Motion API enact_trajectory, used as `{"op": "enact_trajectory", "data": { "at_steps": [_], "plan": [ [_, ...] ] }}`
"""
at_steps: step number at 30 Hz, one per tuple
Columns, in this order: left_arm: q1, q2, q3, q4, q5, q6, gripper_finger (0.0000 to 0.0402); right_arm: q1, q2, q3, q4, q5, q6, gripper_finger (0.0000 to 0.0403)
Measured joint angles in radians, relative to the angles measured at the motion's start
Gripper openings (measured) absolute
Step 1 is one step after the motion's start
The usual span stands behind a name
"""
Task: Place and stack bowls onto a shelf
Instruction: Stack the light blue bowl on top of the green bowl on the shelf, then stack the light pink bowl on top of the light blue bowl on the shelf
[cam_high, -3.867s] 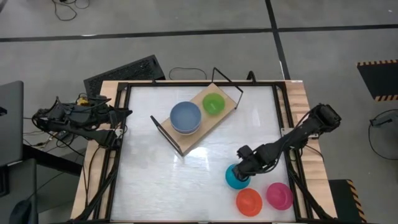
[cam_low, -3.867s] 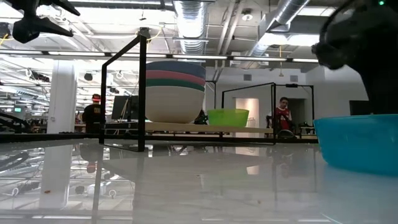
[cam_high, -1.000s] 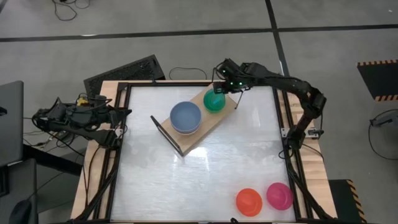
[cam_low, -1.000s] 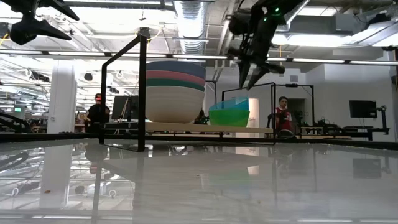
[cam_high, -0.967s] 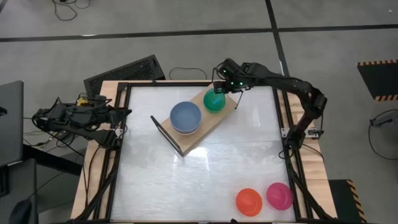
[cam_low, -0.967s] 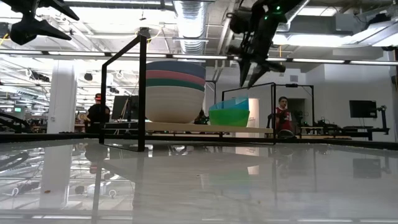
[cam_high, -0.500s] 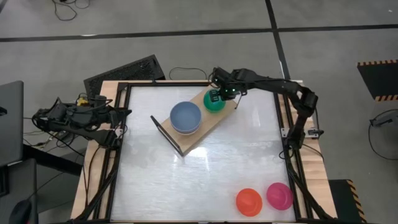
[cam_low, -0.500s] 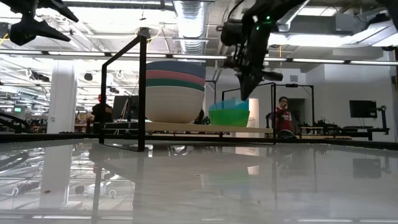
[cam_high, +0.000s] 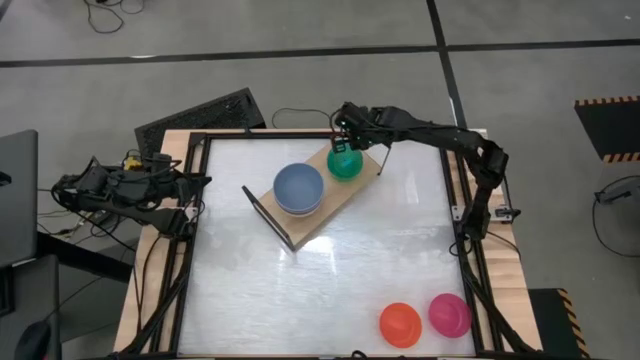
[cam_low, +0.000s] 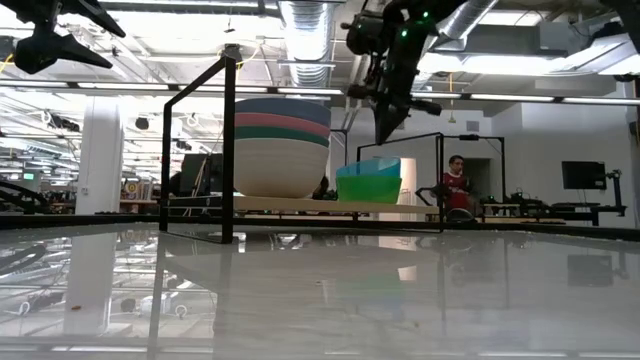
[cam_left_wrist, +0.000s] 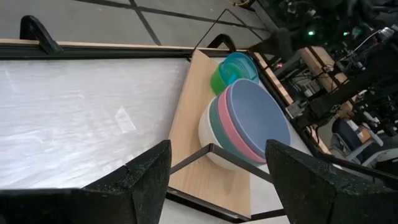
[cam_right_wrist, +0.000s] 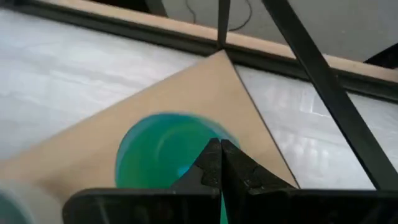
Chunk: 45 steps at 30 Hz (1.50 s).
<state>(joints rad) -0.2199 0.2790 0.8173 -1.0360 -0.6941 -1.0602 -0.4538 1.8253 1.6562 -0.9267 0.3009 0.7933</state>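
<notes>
The shelf lies slantwise at the table's far middle. On it stands a stack of large bowls with a blue-grey one on top. Beside that stack a teal bowl sits nested in a green bowl. My right gripper hangs shut a little above the teal bowl's far rim, clear of it in the low view. A red bowl and a magenta bowl rest on the table at the near right. My left gripper waits open at the table's left edge.
Black wire frames rise at both short ends of the shelf. One stands just right of my right gripper. A black frame runs around the white table. A large black slab lies beyond the far left corner.
My right gripper has shut its fingers. It has risen and carried the teal bowl from the table's near right to the shelf. The teal bowl now sits nested in the green one on the shelf.
</notes>
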Motion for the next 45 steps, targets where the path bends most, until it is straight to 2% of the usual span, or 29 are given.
{"op": "enact_trajectory", "data": {
  "at_steps": [8,14,19,23,27,31,34,36,42,45],
  "plan": [
    [0.000,0.000,0.000,-0.004,0.001,-0.002,0.0245,0.001,0.087,0.000,0.004,0.021,0.007,0.0018],
    [0.000,0.000,0.000,-0.005,0.001,-0.002,0.0245,0.009,0.094,0.053,-0.009,0.021,-0.003,0.0021],
    [0.000,0.000,0.000,-0.006,0.016,-0.002,0.0245,0.057,0.044,0.165,-0.202,-0.001,-0.058,0.0023],
    [0.000,0.000,0.000,-0.007,0.018,0.012,0.0245,0.159,0.003,0.211,-0.431,-0.059,-0.034,0.0036],
    [0.000,0.000,0.000,-0.007,0.018,0.020,0.0245,0.348,-0.009,0.208,-0.652,-0.095,0.121,0.0057],
    [0.000,0.000,0.000,-0.007,0.018,0.020,0.0245,0.587,-0.033,0.145,-0.599,-0.185,0.321,0.0087],
    [0.000,0.000,0.000,-0.007,0.017,0.020,0.0245,0.761,-0.027,0.119,-0.651,-0.202,0.518,0.0122],
    [0.000,0.000,0.000,-0.007,0.020,0.020,0.0245,0.858,-0.023,0.070,-0.624,-0.227,0.664,0.0148],
    [0.000,0.000,0.000,-0.006,0.055,0.019,0.0245,1.101,-0.023,-0.014,-0.623,-0.515,1.094,0.0207],
    [0.000,0.000,0.000,-0.006,0.054,0.019,0.0245,1.196,-0.022,-0.034,-0.599,-0.552,1.325,0.0213]
  ]
}}
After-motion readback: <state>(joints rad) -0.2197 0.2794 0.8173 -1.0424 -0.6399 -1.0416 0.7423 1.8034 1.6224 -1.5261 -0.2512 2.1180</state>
